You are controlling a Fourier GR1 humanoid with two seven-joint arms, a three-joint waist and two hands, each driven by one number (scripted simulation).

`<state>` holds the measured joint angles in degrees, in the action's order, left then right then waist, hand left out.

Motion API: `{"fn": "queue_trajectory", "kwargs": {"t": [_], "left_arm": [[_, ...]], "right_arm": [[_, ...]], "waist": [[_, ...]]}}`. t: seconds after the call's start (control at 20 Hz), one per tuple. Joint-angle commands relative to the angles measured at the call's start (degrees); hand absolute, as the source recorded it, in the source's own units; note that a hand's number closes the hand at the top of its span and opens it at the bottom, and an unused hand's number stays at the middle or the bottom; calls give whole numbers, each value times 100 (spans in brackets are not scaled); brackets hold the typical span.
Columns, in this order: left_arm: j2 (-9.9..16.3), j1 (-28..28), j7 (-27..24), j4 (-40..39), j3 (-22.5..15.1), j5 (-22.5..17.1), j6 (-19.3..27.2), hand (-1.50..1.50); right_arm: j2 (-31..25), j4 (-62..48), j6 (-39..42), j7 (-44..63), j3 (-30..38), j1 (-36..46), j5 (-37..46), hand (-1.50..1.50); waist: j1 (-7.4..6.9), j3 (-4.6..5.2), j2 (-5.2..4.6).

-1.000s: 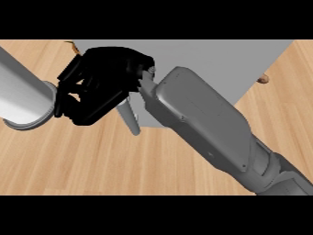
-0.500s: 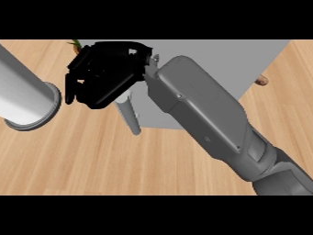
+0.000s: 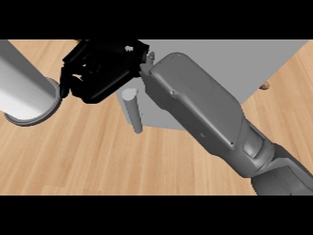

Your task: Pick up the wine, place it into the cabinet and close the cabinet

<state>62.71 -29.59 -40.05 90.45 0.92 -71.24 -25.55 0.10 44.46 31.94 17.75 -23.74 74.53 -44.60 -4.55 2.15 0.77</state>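
My right hand (image 3: 101, 69) is at the upper left, in front of the grey cabinet's (image 3: 254, 59) left side, its black fingers curled. No wine can be seen in that hand; a thin olive sliver of something behind it shows at the hand's top left edge. My right forearm (image 3: 199, 110) runs up from the lower right across the cabinet front. A grey bar handle (image 3: 133, 110) hangs just below the hand, at the cabinet's left edge. My left hand is nowhere in this view.
A pale cylinder with a grey rim (image 3: 16, 87) fills the left edge, close to the hand. A small brown knob (image 3: 265, 85) sticks out at the cabinet's right side. Wooden counter (image 3: 84, 160) spreads across the lower half.
The right hand has moved up a little, closer to the cabinet, fingers still curled. The forearm has followed it.
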Motion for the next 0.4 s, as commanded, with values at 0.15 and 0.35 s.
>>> {"fn": "queue_trajectory", "kwargs": {"t": [0.15, 0.35], "left_arm": [[-87, 64, 2, 115, -54, 137, -115, -150], [-52, 161, 73, 282, -13, 173, -101, -150]], "right_arm": [[-912, -614, -973, -767, 580, 43, 178, 150], [-937, -704, -1098, -971, 316, 24, 227, 150]], "waist": [[316, -202, -191], [359, -213, -188]]}}
